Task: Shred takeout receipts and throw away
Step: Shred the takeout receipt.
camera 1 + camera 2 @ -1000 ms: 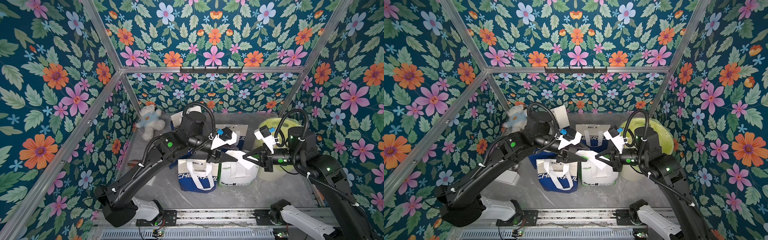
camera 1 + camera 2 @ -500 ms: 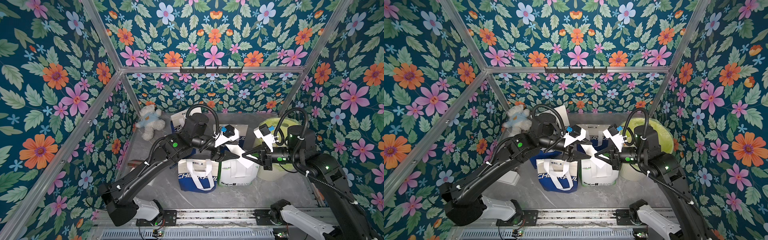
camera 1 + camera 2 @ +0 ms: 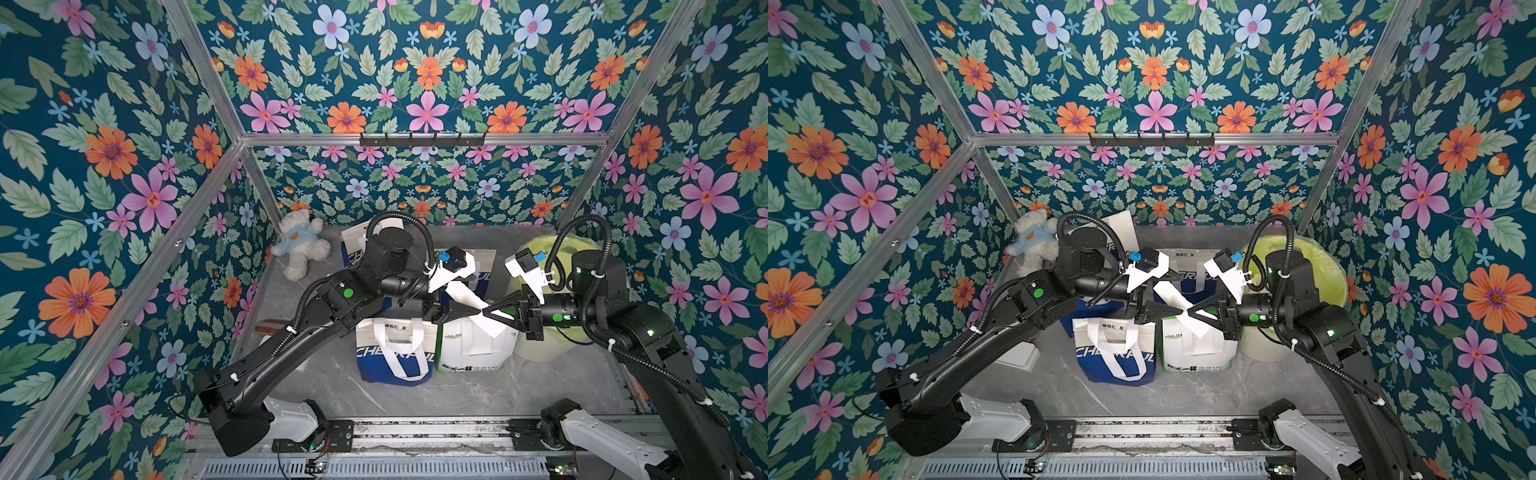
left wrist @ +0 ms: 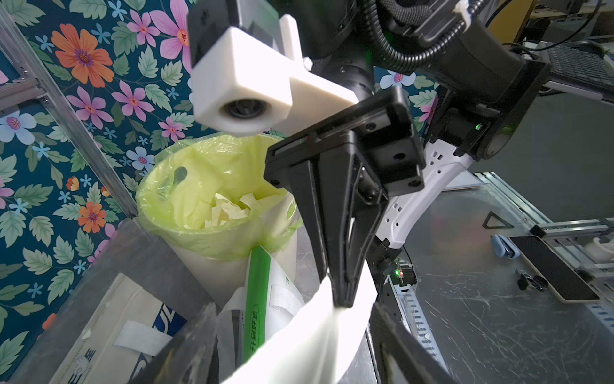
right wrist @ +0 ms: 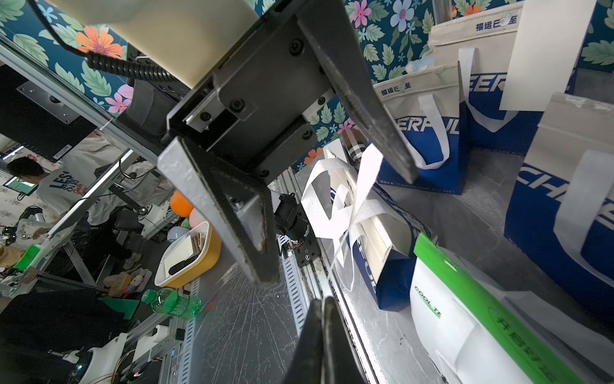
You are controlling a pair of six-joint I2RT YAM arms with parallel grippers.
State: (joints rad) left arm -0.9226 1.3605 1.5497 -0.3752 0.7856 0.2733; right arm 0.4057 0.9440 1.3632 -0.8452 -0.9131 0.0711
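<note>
Plainly, a white receipt (image 3: 467,294) is held in mid-air by the right gripper (image 3: 492,310), whose jaws are pressed together on the strip near its middle. The pinch is seen close up in the left wrist view, where the paper (image 4: 309,332) is drawn taut below the closed black tips of that gripper (image 4: 340,292). The left gripper (image 3: 478,311) is set nose to nose with it, and its jaws are spread well apart, as is shown most clearly in the right wrist view (image 5: 337,227). The strip is passed between them, though whether it is touched by them cannot be told. In both top views the receipt (image 3: 1198,326) is hung slantwise over the top of the white bag (image 3: 469,353), which is stood just beside a blue-and-white bag (image 3: 390,357). Near these, a bin (image 4: 216,239) lined in yellow-green plastic is stood, and torn scraps (image 4: 229,209) are seen lying inside it. Another plain white slip (image 5: 548,50) is seen against a far blue bag.
</note>
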